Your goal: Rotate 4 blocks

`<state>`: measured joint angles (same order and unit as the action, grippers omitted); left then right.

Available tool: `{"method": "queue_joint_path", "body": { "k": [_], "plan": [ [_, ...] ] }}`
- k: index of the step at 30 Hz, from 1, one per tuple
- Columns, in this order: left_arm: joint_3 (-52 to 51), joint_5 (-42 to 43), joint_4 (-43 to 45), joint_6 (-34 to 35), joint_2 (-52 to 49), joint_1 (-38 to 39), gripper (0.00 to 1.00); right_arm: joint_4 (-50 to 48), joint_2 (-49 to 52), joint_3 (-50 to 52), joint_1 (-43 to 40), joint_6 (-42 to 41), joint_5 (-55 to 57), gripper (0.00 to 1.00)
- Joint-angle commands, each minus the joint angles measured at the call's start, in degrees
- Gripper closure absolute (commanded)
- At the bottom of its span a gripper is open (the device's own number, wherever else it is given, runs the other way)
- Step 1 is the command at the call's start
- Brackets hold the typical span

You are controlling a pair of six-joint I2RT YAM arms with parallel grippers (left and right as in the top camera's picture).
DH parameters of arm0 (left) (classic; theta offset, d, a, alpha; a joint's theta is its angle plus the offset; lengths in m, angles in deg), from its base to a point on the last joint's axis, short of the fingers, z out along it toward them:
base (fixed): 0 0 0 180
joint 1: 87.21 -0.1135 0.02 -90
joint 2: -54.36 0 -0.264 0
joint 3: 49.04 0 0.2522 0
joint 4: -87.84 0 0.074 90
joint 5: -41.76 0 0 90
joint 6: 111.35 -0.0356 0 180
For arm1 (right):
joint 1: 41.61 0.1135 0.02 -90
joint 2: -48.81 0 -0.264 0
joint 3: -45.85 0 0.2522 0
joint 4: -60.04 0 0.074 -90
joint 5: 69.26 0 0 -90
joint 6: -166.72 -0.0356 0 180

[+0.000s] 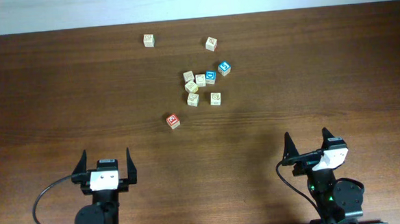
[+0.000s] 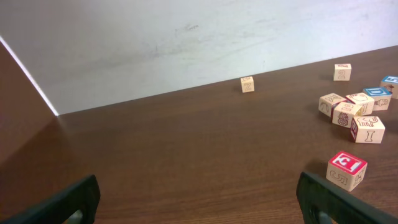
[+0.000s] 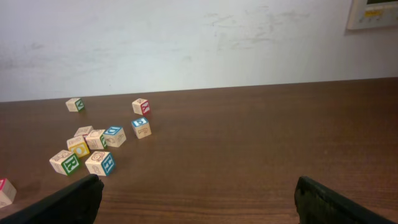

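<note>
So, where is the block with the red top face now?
In the overhead view the red-topped block sits alone, just left of centre, between the cluster of blocks and the left gripper.

Overhead looks straight down on the desk [image 1: 47, 79]. Wrist views look low across it, sharing the blocks [image 1: 200, 80].

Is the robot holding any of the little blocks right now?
No, nothing is held. The left gripper and the right gripper are both open and empty; the blocks lie on the table, away from them.
</note>
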<state>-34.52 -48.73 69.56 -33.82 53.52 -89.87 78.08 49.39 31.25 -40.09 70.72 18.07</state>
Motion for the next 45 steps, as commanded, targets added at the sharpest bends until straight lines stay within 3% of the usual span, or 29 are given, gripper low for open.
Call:
{"method": "queue_joint_path", "body": {
  "k": [1,40,45],
  "plan": [
    [-0.3,-0.4,-0.2,-0.7,0.5,-0.3,0.01,0.0,-0.4,0.5,-0.3,0.0,-0.1,0.02],
    [-0.3,-0.4,-0.2,-0.7,0.5,-0.3,0.01,0.0,-0.4,0.5,-0.3,0.0,-0.1,0.02],
    [-0.2,2.8,2.1,-0.7,0.5,-0.1,0.01,0.0,-0.4,0.5,-0.3,0.0,0.7,0.02]
  ]
}}
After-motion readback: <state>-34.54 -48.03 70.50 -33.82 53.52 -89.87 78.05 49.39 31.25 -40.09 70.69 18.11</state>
